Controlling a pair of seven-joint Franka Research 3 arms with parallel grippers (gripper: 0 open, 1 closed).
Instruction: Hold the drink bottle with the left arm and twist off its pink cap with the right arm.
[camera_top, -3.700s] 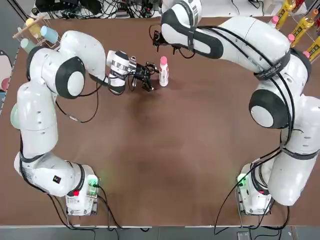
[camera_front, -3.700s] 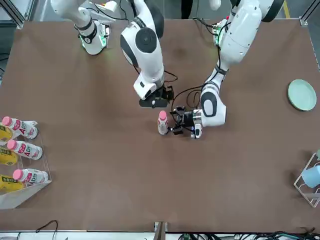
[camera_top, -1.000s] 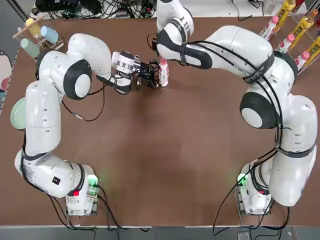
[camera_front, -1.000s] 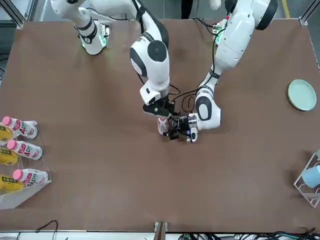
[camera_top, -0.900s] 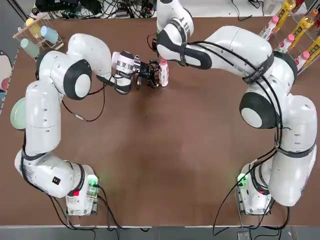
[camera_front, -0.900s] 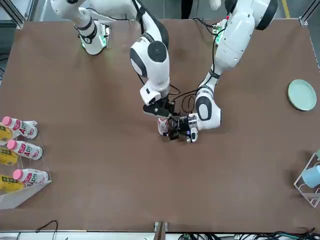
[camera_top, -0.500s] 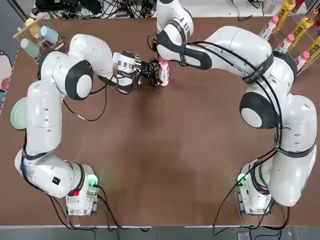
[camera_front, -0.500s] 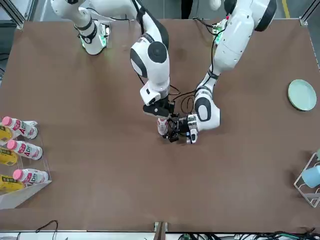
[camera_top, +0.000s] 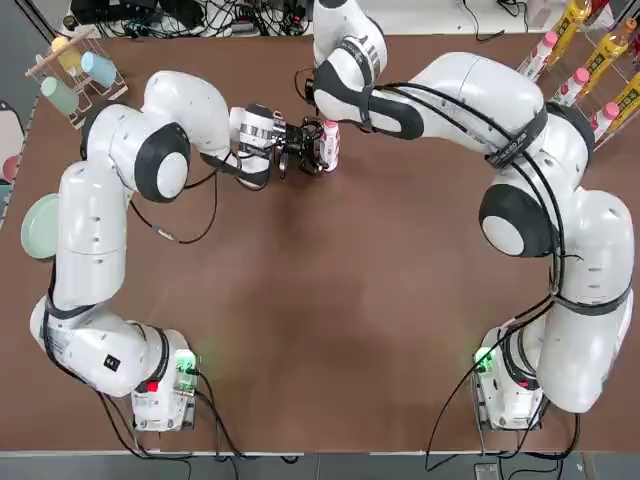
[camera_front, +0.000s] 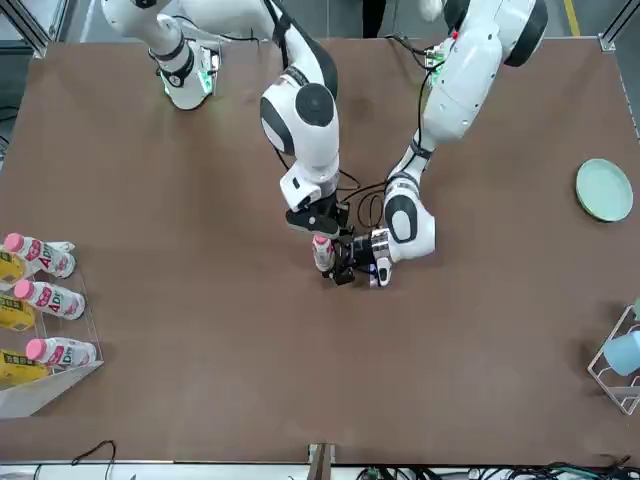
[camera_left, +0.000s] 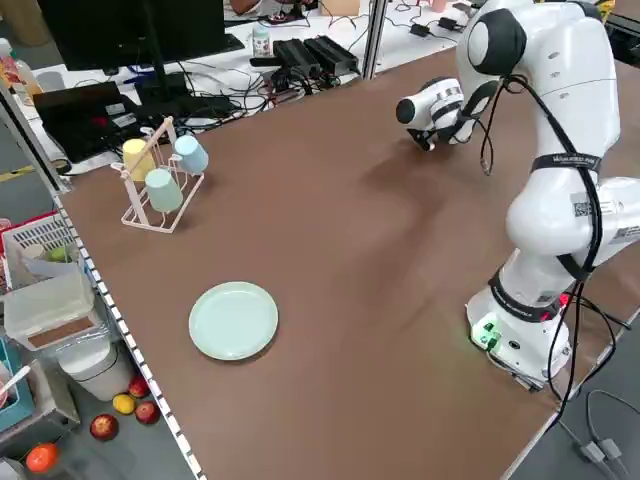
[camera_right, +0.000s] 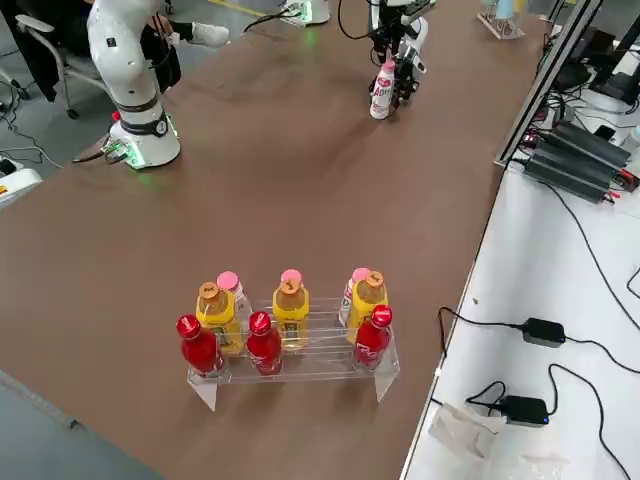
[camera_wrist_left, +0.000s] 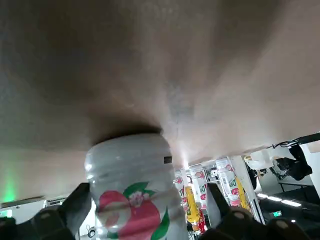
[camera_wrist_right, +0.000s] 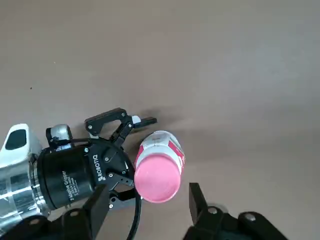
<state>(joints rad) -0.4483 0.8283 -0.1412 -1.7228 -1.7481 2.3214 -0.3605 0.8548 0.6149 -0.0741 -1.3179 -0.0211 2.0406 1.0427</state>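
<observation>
Right wrist view: pink cap (camera_wrist_right: 157, 177) on bottle (camera_wrist_right: 162, 141); right tool (camera_wrist_right: 148, 189) part-open, empty; left tool (camera_wrist_left: 150, 186) wide around bottle, ungripped; twisting remains.

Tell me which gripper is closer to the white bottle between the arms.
Left. The left gripper has its open fingers on either side of the bottle; the right gripper hovers above its pink cap.

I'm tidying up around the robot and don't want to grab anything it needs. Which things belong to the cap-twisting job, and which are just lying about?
In the job:
- drink bottle
- its pink cap
- left gripper, around the bottle
- right gripper, at the cap

Just lying about:
- green plate
- rack with cups
- clear tray of bottles
</observation>
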